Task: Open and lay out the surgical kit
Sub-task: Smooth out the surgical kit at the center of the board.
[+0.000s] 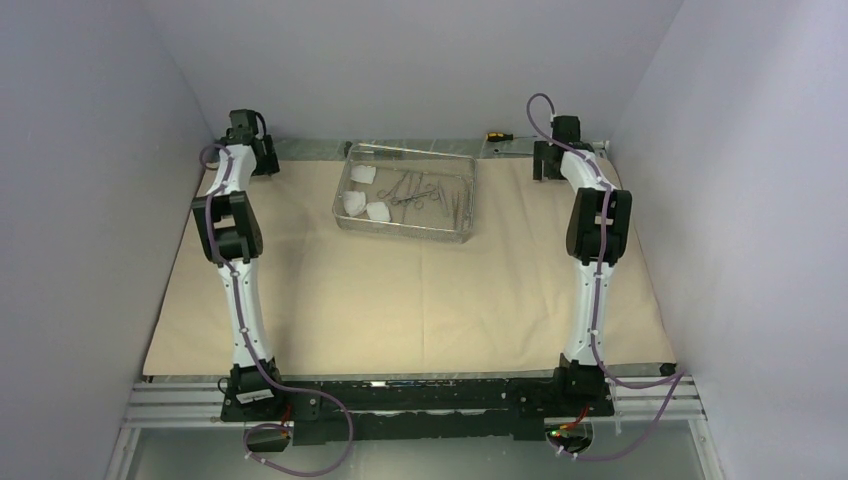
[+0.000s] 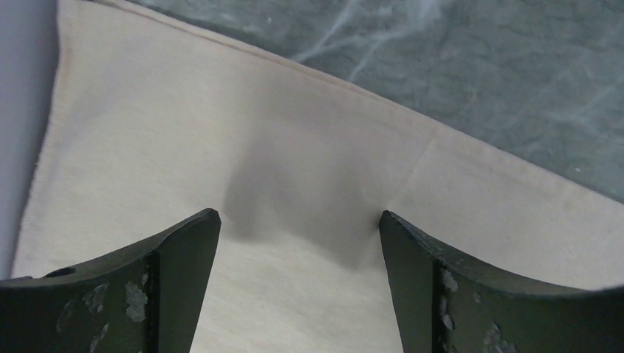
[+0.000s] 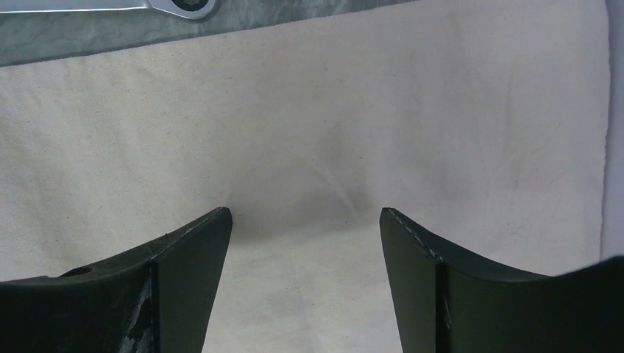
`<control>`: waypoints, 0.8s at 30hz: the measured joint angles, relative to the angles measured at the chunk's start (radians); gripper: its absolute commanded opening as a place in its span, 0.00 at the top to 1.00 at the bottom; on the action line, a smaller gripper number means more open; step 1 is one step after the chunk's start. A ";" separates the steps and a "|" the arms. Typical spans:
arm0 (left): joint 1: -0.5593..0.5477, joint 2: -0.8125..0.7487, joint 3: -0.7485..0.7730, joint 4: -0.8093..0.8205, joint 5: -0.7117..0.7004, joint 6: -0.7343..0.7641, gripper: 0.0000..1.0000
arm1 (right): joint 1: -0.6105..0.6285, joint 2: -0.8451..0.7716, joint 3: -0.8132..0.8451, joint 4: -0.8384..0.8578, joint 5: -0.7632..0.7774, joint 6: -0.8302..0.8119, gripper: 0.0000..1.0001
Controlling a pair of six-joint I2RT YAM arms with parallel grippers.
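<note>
Large beige wrap cloth (image 1: 420, 290) lies flat, left hand (image 2: 298, 220) and right hand (image 3: 305, 213) both spread wide above its far corners, so unloading the rectangular steel wire-mesh tray (image 1: 405, 232) looks next.

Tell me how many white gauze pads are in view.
3 gauze pads, all in the left end of the wire-mesh tray: one near its far left corner, one by the left wall, one just right of that. None seems hidden.

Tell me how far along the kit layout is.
Done: the wrap cloth lies spread flat under the tray. In hand: the left tool and right tool, both open, are poised at its far corners. Left: the gauze pads, clamps and tweezers are all inside the tray, none laid out.
</note>
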 measured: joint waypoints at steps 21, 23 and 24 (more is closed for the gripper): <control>-0.007 0.085 0.153 -0.101 -0.157 0.026 0.13 | -0.047 0.072 0.115 -0.014 0.120 -0.147 0.22; 0.004 0.085 0.154 -0.106 -0.150 0.016 0.13 | -0.059 0.072 0.115 -0.013 0.134 -0.152 0.22; 0.012 0.085 0.155 -0.111 -0.142 0.007 0.12 | -0.067 0.074 0.115 -0.011 0.138 -0.153 0.22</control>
